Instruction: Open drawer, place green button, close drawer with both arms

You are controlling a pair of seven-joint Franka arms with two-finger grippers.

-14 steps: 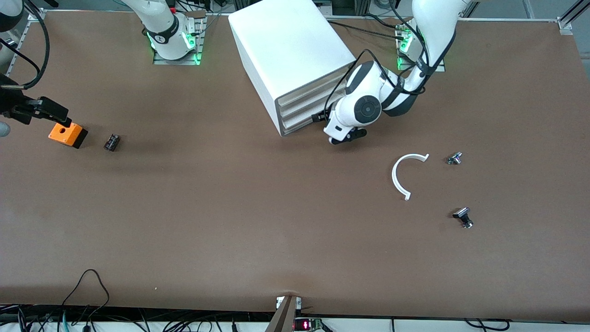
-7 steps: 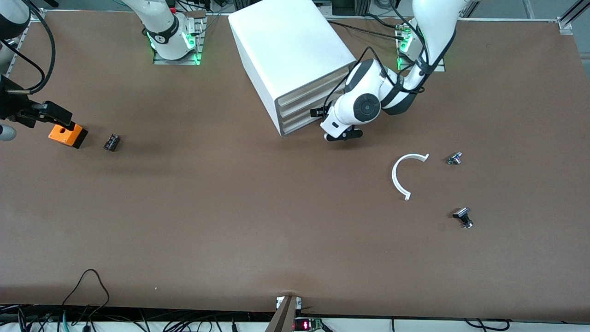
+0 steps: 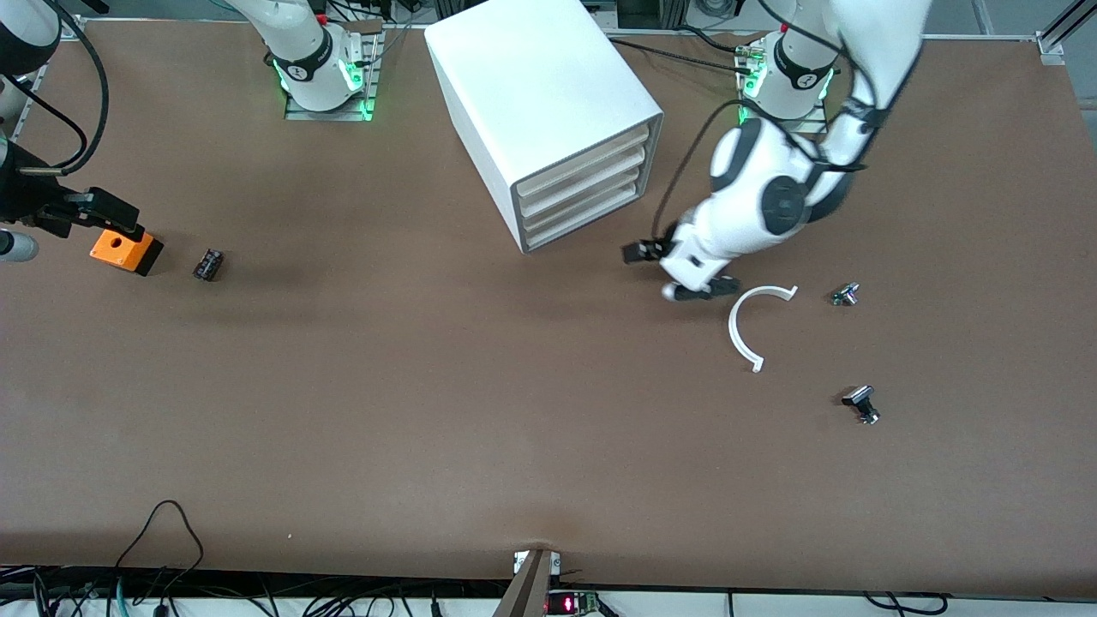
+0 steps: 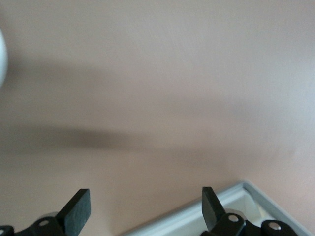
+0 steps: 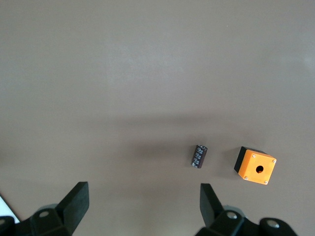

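The white cabinet (image 3: 540, 86) stands between the two arm bases, and its lowest drawer (image 3: 588, 219) sits flush with the drawers above it. The button shows in no view. My left gripper (image 3: 696, 290) hangs low over the table between the cabinet front and a white arc-shaped piece (image 3: 733, 330). In the left wrist view this gripper (image 4: 145, 196) is open and empty, with the cabinet's corner just past one fingertip. My right gripper (image 3: 116, 214) is over the right arm's end of the table, by the orange box (image 3: 126, 250), open and empty (image 5: 143, 191).
A small black cylindrical part (image 3: 207, 264) (image 5: 199, 156) lies beside the orange box (image 5: 256, 166). Two black-and-silver small parts (image 3: 846, 294) (image 3: 861, 403) lie toward the left arm's end, one nearer the front camera than the arc.
The left gripper has drawn back from the cabinet's drawer front and swung toward the left arm's end, still moving near the white arc. The right gripper has hardly moved.
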